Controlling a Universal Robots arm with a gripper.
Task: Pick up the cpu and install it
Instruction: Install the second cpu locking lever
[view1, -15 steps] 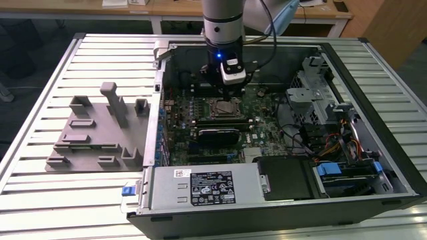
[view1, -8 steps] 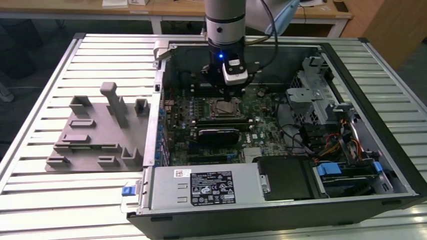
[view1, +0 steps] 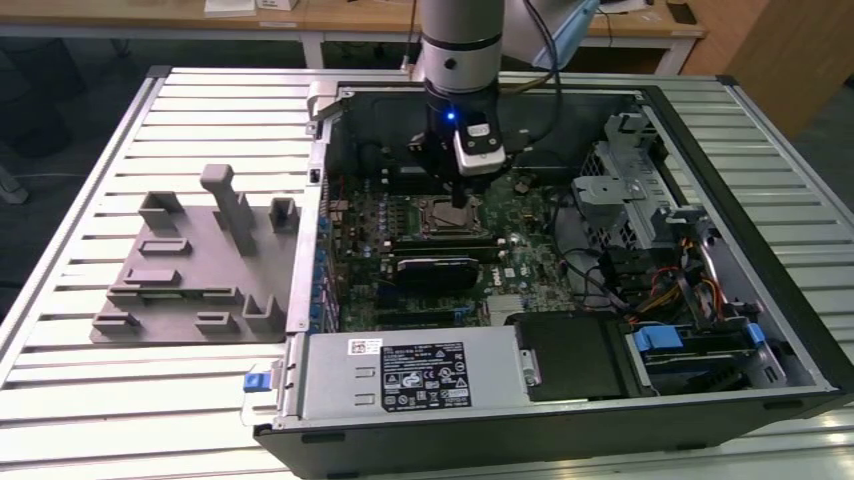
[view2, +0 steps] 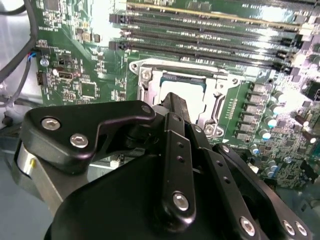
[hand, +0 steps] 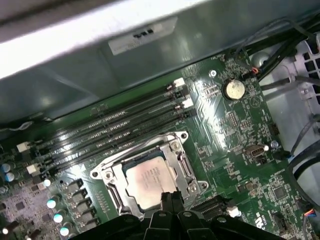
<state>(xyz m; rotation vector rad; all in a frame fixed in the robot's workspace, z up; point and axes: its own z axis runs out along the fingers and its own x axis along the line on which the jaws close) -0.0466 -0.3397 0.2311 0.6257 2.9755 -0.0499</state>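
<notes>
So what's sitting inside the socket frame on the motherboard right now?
The cpu lies inside the metal socket frame, silver top up. The end effector covers its near edge, so whether it is fully seated there cannot be seen.

A black open computer case (view1: 747, 300) lies on the ribbed metal bench (view1: 80, 400) — green motherboard (view1: 534, 265) inside, grey power supply box (view1: 400, 375) near its front edge. A grey plastic tray with upright blocks (view1: 200, 265) sits beside it, toward the exterior view's left.

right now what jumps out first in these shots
The gripper hangs inside the open computer case, just above the cpu, which lies in its metal socket frame on the green motherboard. On the exterior view's left, a grey plastic tray stands beside the case.
</notes>
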